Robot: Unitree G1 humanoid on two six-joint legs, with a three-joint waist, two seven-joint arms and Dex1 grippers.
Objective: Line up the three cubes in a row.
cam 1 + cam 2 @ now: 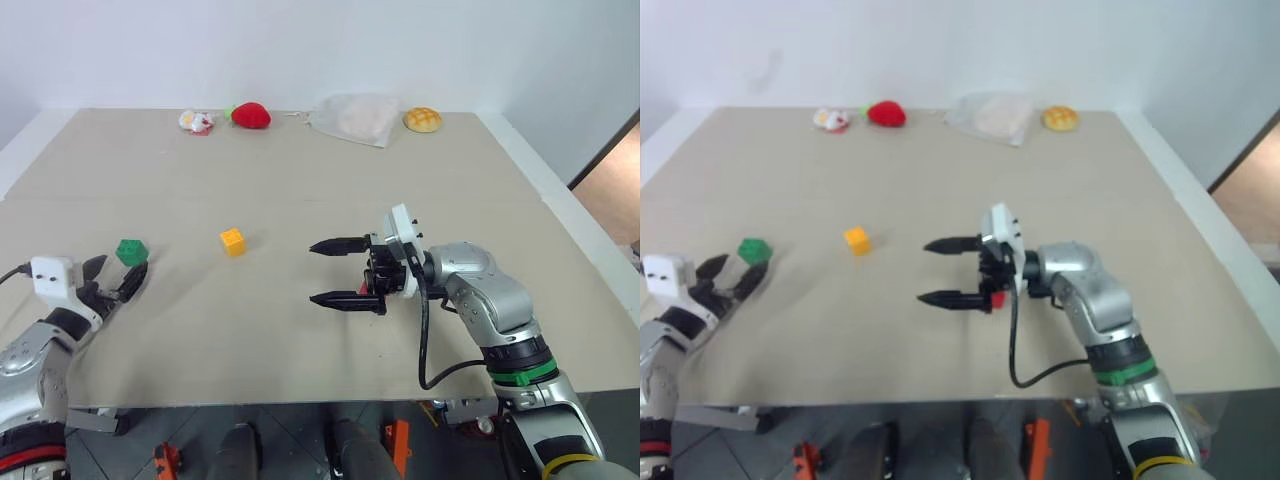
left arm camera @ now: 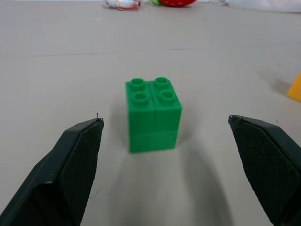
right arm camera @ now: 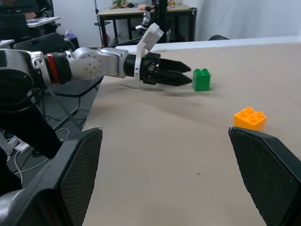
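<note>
Left gripper (image 1: 113, 278) low over the worktop (image 1: 300, 170), pointing forward, jaws spread wide and empty; green cube (image 1: 131, 251) sits just ahead of its fingertips, not touching; yellow cube (image 1: 233, 241) further right, well apart from green; right gripper (image 1: 334, 272) at centre, forearm bent inward, pointing level toward the left, jaws wide open, holding nothing; a red cube (image 1: 996, 298) peeks behind its lower finger.
</note>
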